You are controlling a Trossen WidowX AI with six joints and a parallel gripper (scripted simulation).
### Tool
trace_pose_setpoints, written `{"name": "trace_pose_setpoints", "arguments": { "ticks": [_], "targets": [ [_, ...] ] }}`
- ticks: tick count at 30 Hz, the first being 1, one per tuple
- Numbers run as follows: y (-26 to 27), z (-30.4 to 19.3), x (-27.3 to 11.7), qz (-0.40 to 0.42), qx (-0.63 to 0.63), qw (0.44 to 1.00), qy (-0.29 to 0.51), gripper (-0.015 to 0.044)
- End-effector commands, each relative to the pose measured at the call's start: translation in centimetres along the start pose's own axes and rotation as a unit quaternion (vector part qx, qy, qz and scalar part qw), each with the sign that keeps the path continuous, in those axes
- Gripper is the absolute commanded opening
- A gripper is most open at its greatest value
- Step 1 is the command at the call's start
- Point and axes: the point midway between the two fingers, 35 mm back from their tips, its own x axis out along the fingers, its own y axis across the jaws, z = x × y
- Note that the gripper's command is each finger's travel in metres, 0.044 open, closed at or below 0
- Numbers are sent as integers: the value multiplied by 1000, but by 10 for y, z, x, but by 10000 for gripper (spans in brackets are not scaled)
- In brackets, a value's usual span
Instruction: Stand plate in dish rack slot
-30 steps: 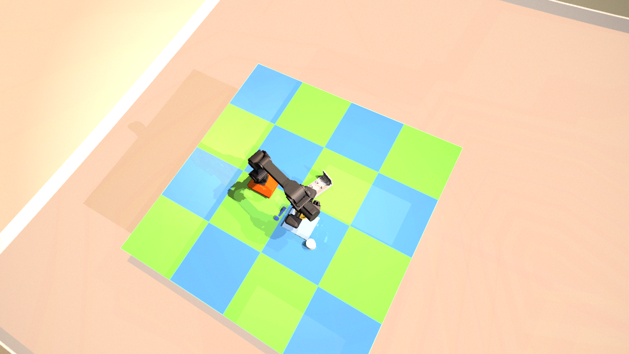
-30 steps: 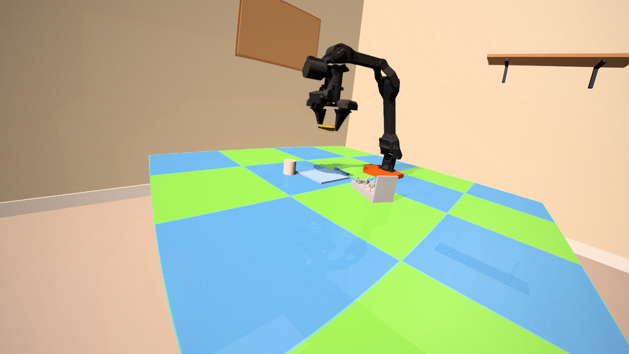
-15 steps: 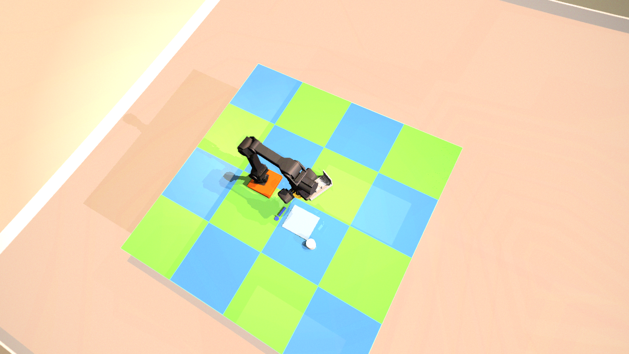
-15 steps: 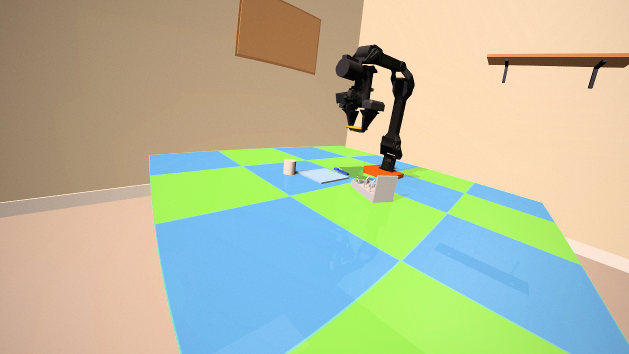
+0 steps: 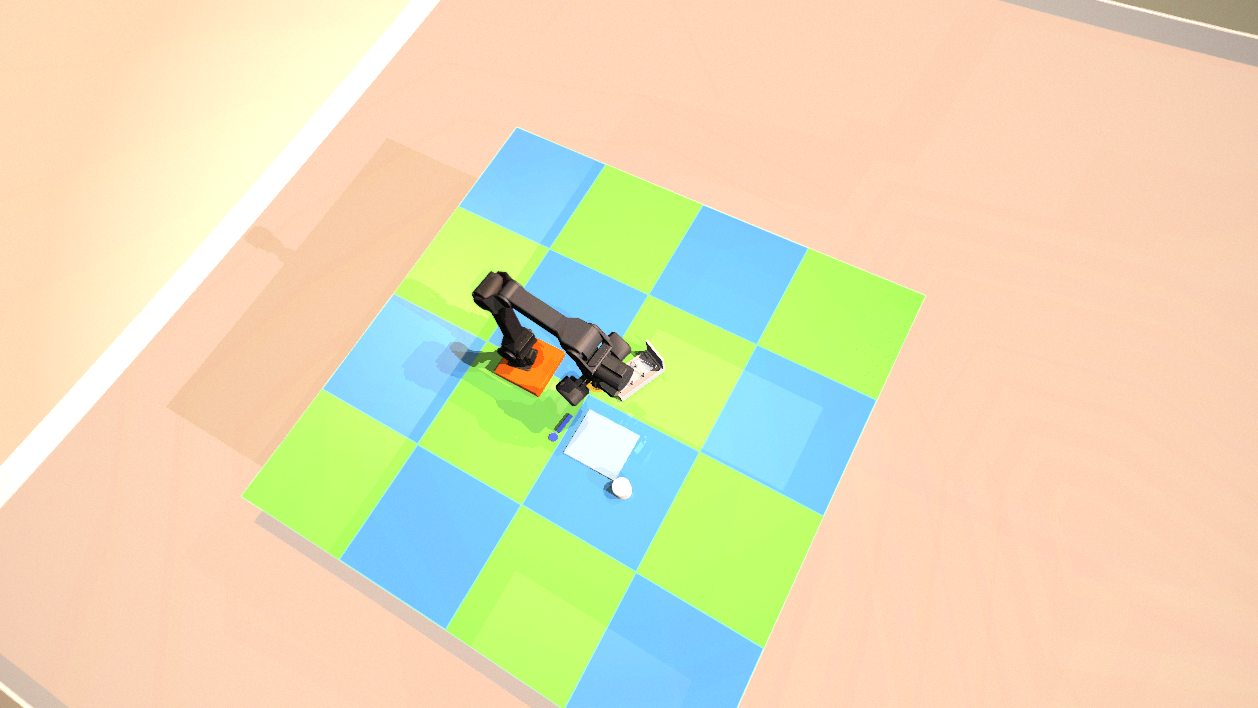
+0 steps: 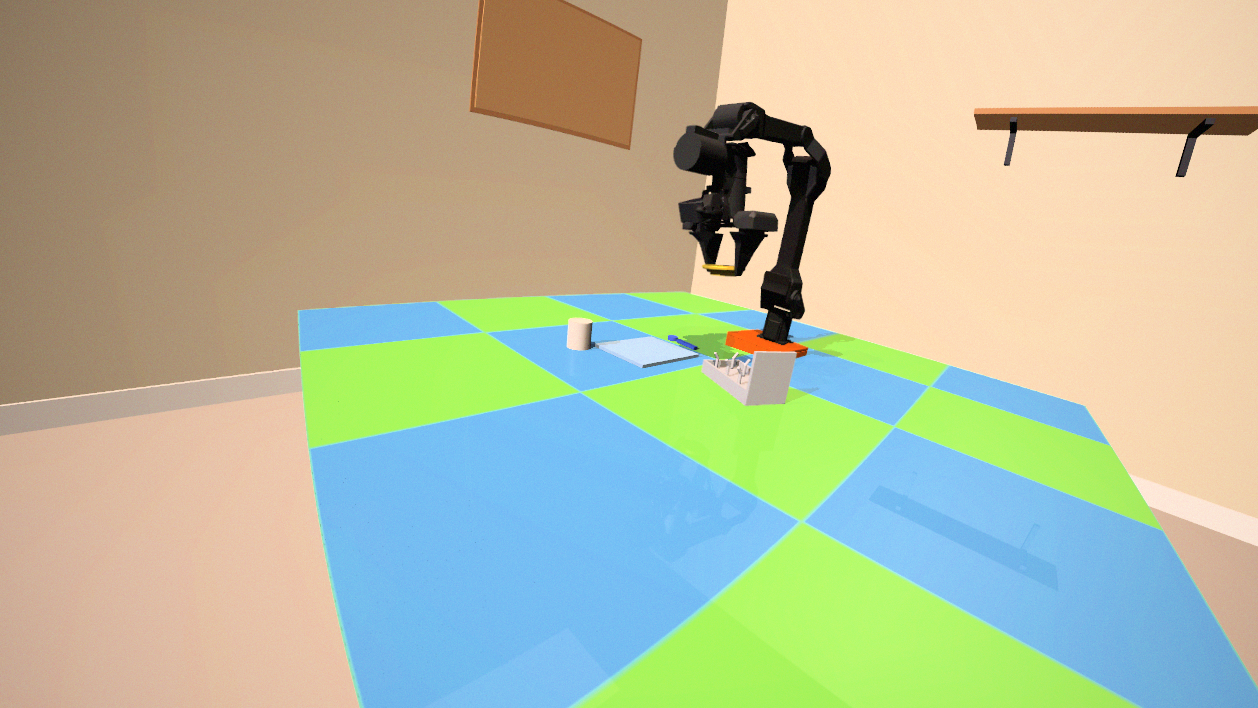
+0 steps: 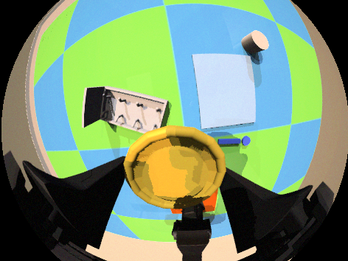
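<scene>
Plate [image 7: 172, 169] clamped in gripper [image 7: 173, 180]; dish rack [image 7: 129, 110] slots unfilled.

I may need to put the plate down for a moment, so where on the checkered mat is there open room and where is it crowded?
The big squares nearest the exterior camera, in front of the dish rack, look bare. It is crowded toward the arm's base: rack, pale blue sheet, blue pen and white cylinder cluster there. The gripper holds the plate above them.

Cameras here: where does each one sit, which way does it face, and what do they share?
Top: high overhead, angled down; whole arm, dish rack.
Exterior: low at the checkered mat's far end, facing the arm's base; tool holding the plate aloft.
Wrist: above the tool, looking down; both fingers, plate.
All show the rack.
</scene>
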Motion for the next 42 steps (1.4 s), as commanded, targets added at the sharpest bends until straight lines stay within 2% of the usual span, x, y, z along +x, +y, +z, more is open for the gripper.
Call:
{"name": "trace_pose_setpoints", "arguments": {
  "ticks": [1,21,42],
  "targets": [
    [0,-1,11,22,-40,999,19,0],
    [1,-2,54,167,-251,952,48,0],
    [1,-5,88,317,-425,847,-34,0]
  ]
}}
